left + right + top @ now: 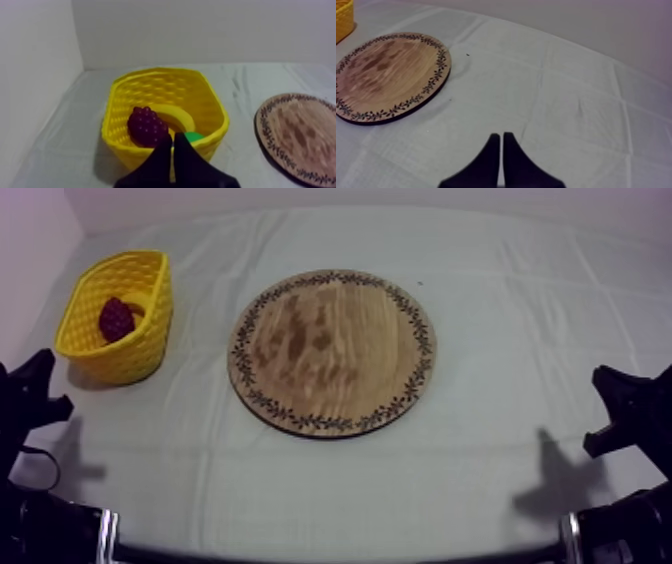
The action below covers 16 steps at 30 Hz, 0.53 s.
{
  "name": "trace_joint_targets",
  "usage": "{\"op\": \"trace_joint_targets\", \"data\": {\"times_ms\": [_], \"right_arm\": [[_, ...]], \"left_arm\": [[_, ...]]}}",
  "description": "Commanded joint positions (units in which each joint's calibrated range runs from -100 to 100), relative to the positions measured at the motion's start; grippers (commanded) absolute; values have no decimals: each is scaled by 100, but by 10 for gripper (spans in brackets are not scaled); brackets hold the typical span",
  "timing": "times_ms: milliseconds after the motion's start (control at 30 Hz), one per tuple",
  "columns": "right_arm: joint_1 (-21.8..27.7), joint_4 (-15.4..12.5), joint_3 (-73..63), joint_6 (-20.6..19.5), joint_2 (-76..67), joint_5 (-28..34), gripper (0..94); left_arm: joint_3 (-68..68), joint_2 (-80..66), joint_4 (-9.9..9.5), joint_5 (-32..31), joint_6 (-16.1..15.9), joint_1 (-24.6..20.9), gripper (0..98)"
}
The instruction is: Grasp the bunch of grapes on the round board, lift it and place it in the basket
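Item 1: tabletop [480,478], which I see covered edge to edge by a grey-white cloth [330,488]. The cloth lies flat, crossed by straight fold creases [545,75] in a loose grid.
Item 2: back wall [200,30], plain and pale, meeting the tabletop's far edge.
Item 3: side wall [35,75] at my left, same plain finish, joining the back wall at a corner.
Light: soft, even, faintly violet.

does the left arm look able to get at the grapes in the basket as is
Probably yes: the bunch of grapes lies uncovered in the open-topped yellow basket, just ahead of the left gripper. Its fingers are shut together, so they would have to open first.
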Motion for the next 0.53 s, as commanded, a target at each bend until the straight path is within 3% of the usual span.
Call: {"op": "trace_joint_targets", "data": {"times_ms": [0, 500], "right_arm": [[0, 1, -3, 2, -1, 0, 4], [2, 1, -3, 3, -1, 0, 4]], "left_arm": [[11, -4, 138, 189, -188, 5, 0], [22, -4, 189, 473, 45, 7, 0]]}}
